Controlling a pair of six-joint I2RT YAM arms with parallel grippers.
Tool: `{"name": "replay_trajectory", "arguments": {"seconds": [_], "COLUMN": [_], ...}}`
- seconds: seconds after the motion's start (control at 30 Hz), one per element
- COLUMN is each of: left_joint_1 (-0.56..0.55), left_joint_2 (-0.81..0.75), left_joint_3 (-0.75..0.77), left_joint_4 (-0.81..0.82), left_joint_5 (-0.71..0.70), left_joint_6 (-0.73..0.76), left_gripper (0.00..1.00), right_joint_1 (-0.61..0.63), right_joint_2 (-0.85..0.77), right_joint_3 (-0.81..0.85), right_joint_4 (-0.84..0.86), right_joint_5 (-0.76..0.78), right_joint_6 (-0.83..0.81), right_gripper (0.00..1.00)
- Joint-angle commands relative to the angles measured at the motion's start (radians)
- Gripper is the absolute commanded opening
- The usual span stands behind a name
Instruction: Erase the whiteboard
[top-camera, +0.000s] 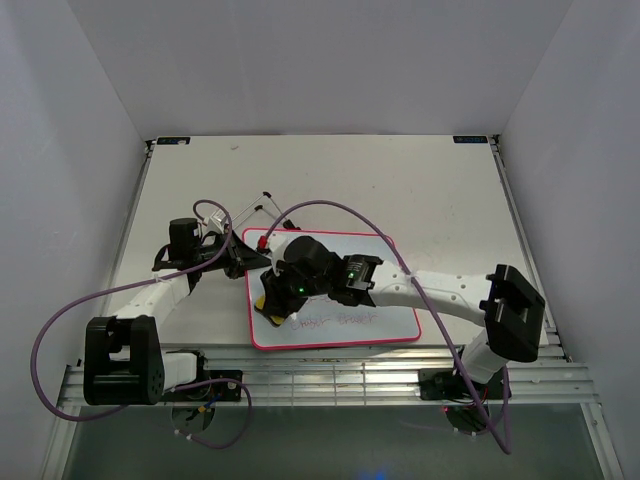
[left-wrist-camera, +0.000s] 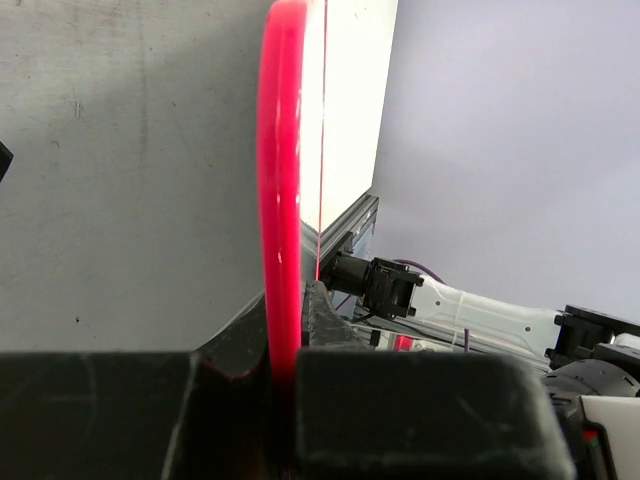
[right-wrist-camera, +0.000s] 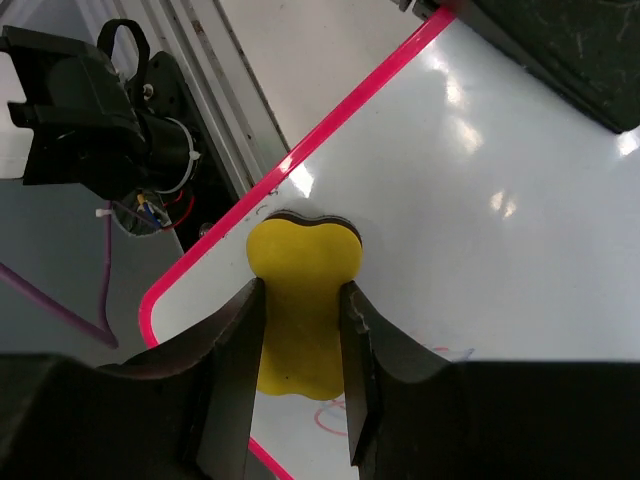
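Yellow foam sits pinched between my right fingers (right-wrist-camera: 238, 345) – the eraser (right-wrist-camera: 300, 265), held firmly at its waist and pressed flat on the whiteboard (top-camera: 385, 252). The board is held up above the tabletop (top-camera: 400, 180) close to its near edge, roughly midway between the left and right edges. The eraser rests on the part of the board nearest the tabletop's near-left corner, just inside the pink frame (right-wrist-camera: 330, 125).

By my judgement the wiping step is in hand and not finished: faint marker strokes (top-camera: 332, 320) run along the side of the board facing the near edge, just beside the eraser.

The next move calls for a sweep toward the tabletop's right edge, along that line of writing, with steady downward pressure and the foam kept flat – not tipped onto one lobe.

My left fingers (left-wrist-camera: 322, 325) are nearly closed, clamping the frame edge-on at the board's left side to steady it.

My right arm stretches low from the near-right corner across the board, its wrist bent down. My left arm runs forward from the near-left corner, then turns inward toward the board.
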Motion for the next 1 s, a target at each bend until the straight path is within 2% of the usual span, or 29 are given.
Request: {"name": "replay_trajectory", "arguments": {"seconds": [0.0, 0.1, 0.17, 0.3, 0.4, 0.5, 0.67, 0.77, 0.9, 0.97], "left_joint_1": [-0.008, -0.008, -0.008, -0.008, -0.008, -0.008, -0.008, -0.008, -0.008, -0.008], "left_joint_2": [-0.036, -0.037, -0.037, -0.04, -0.04, -0.042, -0.047, -0.048, -0.042, -0.04], "left_joint_3": [0.011, 0.011, 0.011, 0.014, 0.013, 0.013, 0.011, 0.008, 0.011, 0.011], "left_joint_4": [0.05, 0.04, 0.035, 0.033, 0.032, 0.033, 0.035, 0.035, 0.035, 0.03], "left_joint_5": [-0.146, -0.148, -0.148, -0.149, -0.143, -0.142, -0.14, -0.143, -0.148, -0.152], "left_joint_6": [0.061, 0.066, 0.066, 0.067, 0.067, 0.066, 0.066, 0.067, 0.066, 0.066], "left_gripper": [0.0, 0.0, 0.0, 0.0, 0.0, 0.0, 0.0, 0.0, 0.0, 0.0], "right_joint_1": [0.024, -0.007, -0.062, -0.23, -0.417, -0.467, -0.435, -0.337, -0.12, -0.058], "right_joint_2": [-0.017, -0.059, -0.094, -0.241, -0.345, -0.413, -0.409, -0.361, -0.167, -0.082], "right_joint_3": [-0.059, -0.126, -0.233, -0.466, -0.628, -0.694, -0.631, -0.526, -0.283, -0.119], "right_joint_4": [-0.056, -0.092, -0.118, -0.156, -0.206, -0.225, -0.156, -0.07, -0.046, -0.062], "right_joint_5": [-0.008, 0.04, 0.074, 0.1, 0.127, 0.134, 0.033, -0.015, -0.046, -0.057], "right_joint_6": [0.011, 0.016, 0.043, 0.099, 0.111, 0.099, 0.103, 0.12, 0.088, 0.057], "right_gripper": [0.21, 0.21, 0.21, 0.21, 0.21, 0.21, 0.21, 0.21, 0.21, 0.21]}}
